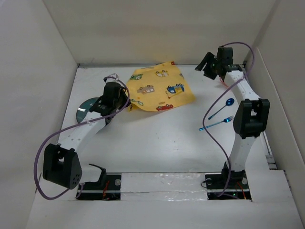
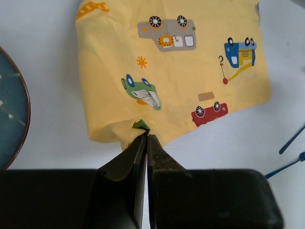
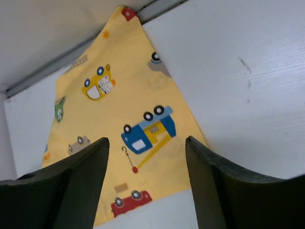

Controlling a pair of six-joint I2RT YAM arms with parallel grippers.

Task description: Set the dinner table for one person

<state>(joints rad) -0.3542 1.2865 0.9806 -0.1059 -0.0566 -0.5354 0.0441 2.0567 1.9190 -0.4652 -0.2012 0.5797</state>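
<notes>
Table (image 1: 162, 148): white, walled on three sides; everything is carried on its far half.
Fork (image 1: 217, 124): blue, laid flat near the right edge, tines toward that edge.
Spoon (image 1: 224, 107): blue, laid just beyond the fork and apart from it.
Plate (image 1: 86, 109): dark teal, set near the left edge.
Left tool (image 2: 146, 138): clamped tight on the cloth (image 2: 181, 71), whose near left corner is bunched in the grip.
Cloth (image 1: 159, 88): yellow, printed with cars, spread by the middle of the far edge.
Right tool (image 3: 145, 140): held wide apart above the far right corner, with nothing gripped.
</notes>
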